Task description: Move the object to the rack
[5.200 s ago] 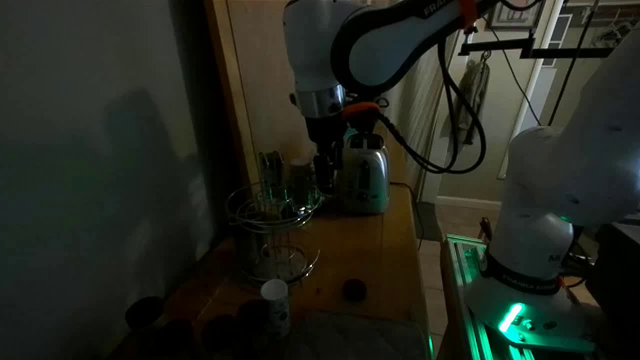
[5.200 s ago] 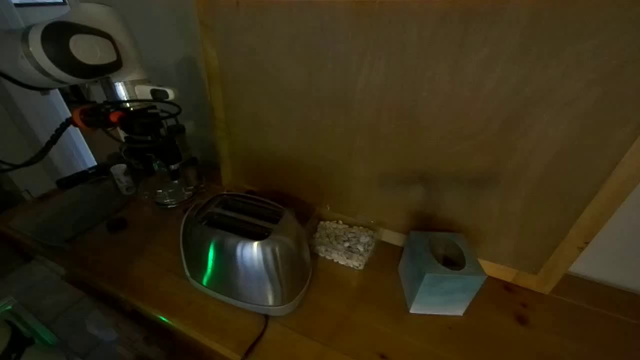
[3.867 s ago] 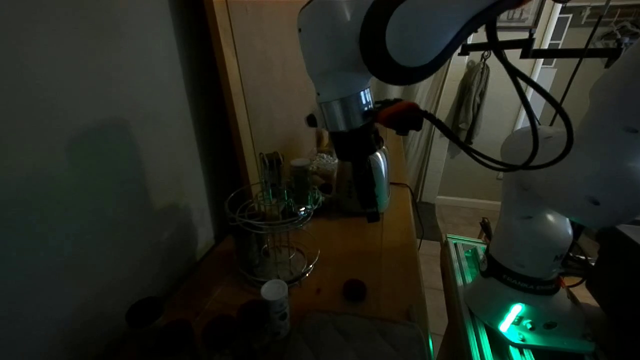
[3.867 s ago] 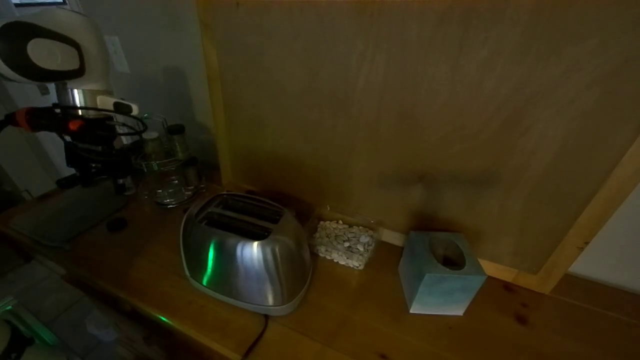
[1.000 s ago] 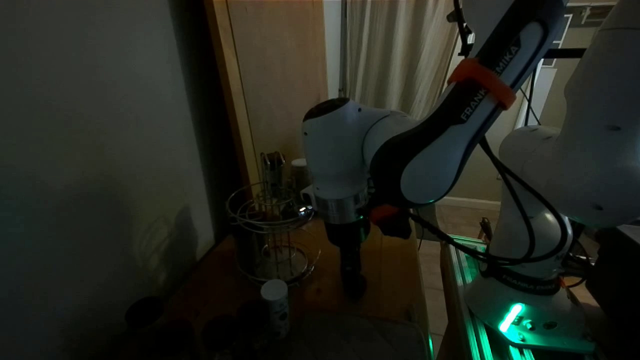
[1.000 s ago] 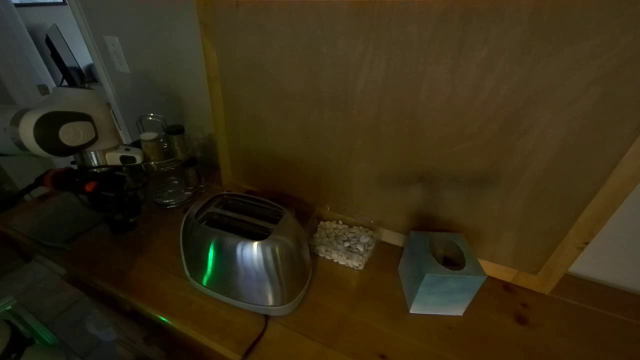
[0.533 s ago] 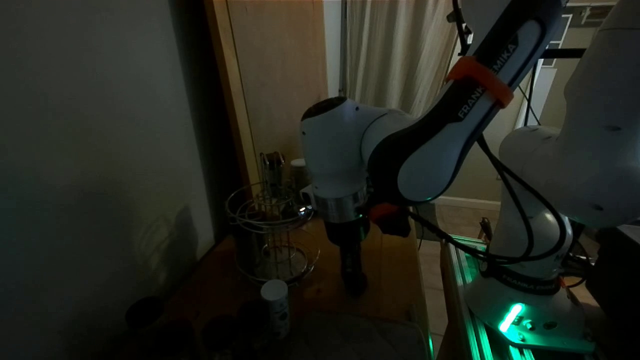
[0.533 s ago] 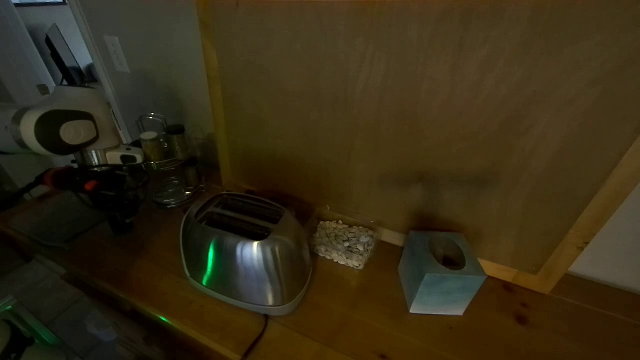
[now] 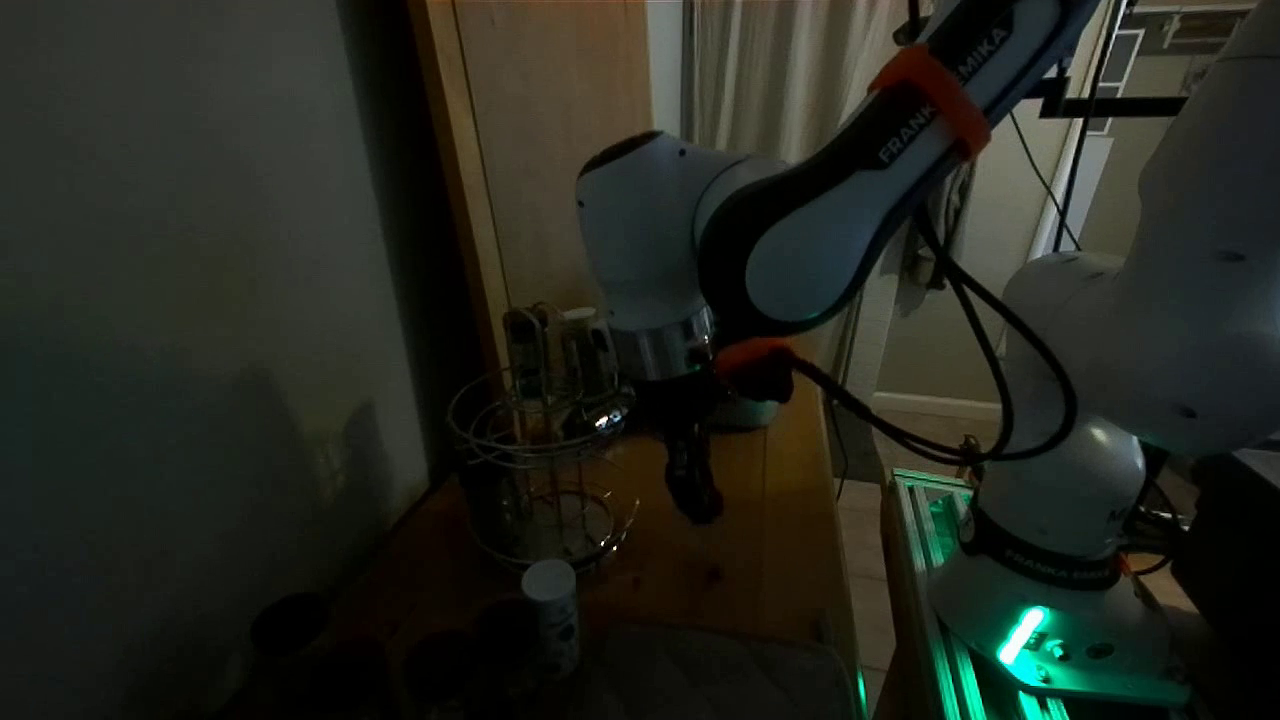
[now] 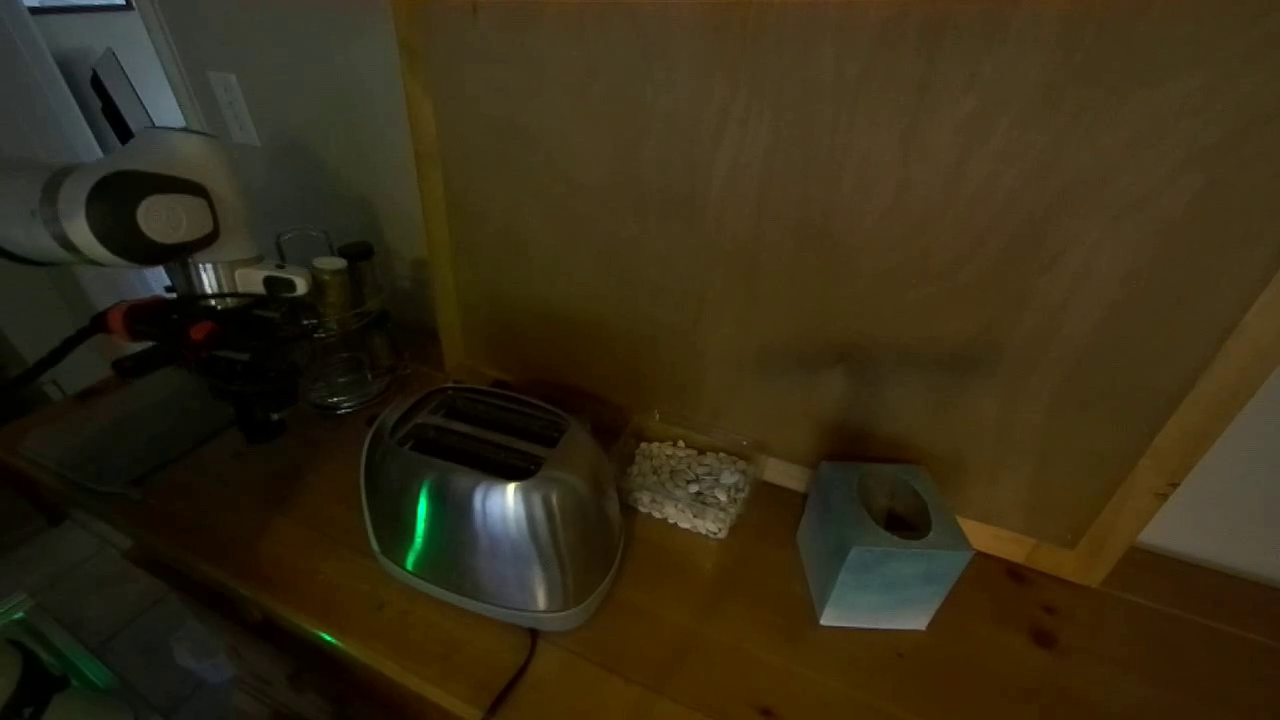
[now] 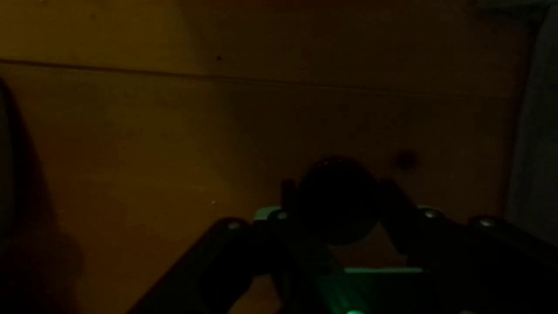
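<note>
Dimly lit, a dark lump sits in the grasp of the gripper

Nearly black and round in outline, the dark lump shows best in the wrist view, where tiny glints catch its upper edge; the light is too poor to read its surface. The two fingers clasp it from opposite sides, and they hold it over a wooden tabletop. The wrist view also picks out a seam between planks and a small dark spot on the wood.

In both exterior views the dark lump merges with the black fingers and cannot be told from them. The rack, thin shiny wire in two tiers, stands near the gripper, with a gap between the two.

In an exterior view a jar with a pale lid and a dark-lidded jar stand clearly on the rack's upper tier. That view also takes in the whole toaster, just beside a clear container of white pebbles; a bluish box with an oval hole in its top stands farther along.

Where the arm hides most of the toaster, in an exterior view, a pale upright cup shows, with a quilted mat just beside it and a glowing green strip at the foot of the arm.
</note>
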`<state>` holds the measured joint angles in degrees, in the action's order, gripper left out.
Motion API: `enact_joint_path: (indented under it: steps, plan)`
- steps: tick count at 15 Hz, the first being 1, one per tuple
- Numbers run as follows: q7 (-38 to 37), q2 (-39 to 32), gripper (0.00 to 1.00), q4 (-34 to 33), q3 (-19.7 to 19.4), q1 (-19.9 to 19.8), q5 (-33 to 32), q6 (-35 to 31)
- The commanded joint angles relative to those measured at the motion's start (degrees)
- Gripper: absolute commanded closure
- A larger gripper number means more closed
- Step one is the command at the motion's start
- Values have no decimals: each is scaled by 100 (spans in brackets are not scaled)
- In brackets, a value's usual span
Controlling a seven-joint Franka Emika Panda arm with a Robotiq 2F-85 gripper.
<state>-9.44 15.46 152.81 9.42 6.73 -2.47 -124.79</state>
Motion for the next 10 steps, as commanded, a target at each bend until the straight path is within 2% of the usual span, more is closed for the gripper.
enact_joint_path:
  steps: [1, 10]
  plan:
    - [62, 344, 76, -416, -55, -107, -346, 679]
    - [-166, 405, 76, -883, -40, -240, -810, 1661]
